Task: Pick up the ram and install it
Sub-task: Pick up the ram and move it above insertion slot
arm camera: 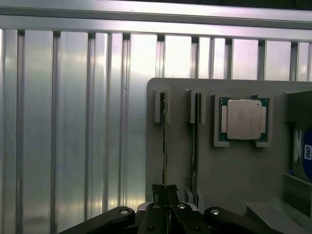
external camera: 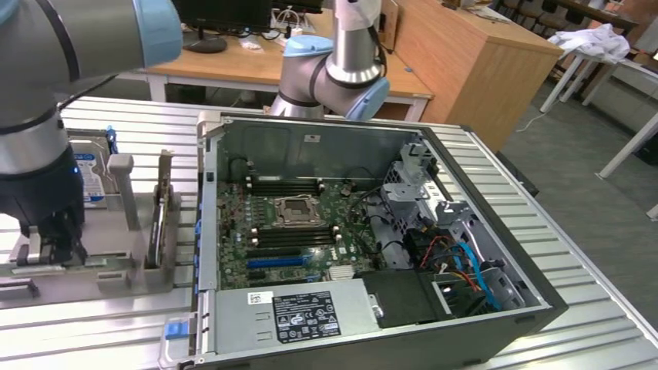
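While the arm hides much of the grey holder (external camera: 113, 274) in the exterior view, the gripper (external camera: 57, 247) is seen low over it, at that view's left; its grip cannot be read there. A hard drive (external camera: 91, 176) and a dark card (external camera: 160, 208) stand on the holder. An open computer case (external camera: 494, 308) sits beside it on the slatted table (external camera: 586, 254).

Wrist view: the gripper (arm camera: 165, 191) is clamped on the ram (arm camera: 164, 146), which is edge-on above the slot nearest the holder's edge, beside bare table. A second thin stick (arm camera: 196, 141) occupies the next slot, then a processor chip (arm camera: 243, 119). The hard drive is cut off by the frame.
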`<state>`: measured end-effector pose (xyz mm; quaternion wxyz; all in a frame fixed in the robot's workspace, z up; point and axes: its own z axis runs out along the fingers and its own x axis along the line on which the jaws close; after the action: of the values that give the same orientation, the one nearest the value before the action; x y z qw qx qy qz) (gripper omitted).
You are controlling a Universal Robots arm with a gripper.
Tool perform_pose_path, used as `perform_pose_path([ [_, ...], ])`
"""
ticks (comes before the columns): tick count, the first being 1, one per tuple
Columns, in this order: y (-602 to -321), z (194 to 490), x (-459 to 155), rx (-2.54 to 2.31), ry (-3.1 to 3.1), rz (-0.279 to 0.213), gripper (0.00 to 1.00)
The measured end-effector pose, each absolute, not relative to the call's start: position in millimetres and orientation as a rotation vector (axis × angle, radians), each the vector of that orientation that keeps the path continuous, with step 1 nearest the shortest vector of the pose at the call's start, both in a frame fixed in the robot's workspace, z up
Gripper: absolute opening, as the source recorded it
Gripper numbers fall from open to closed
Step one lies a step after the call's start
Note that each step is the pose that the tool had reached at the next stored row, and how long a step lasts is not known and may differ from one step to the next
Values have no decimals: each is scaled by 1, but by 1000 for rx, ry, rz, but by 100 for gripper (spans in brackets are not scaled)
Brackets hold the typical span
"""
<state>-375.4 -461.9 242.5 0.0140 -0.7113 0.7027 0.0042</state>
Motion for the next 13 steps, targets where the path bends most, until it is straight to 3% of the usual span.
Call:
perform_pose_path([
  [13, -462, 300, -375, -2215, 2188, 13, 11],
])
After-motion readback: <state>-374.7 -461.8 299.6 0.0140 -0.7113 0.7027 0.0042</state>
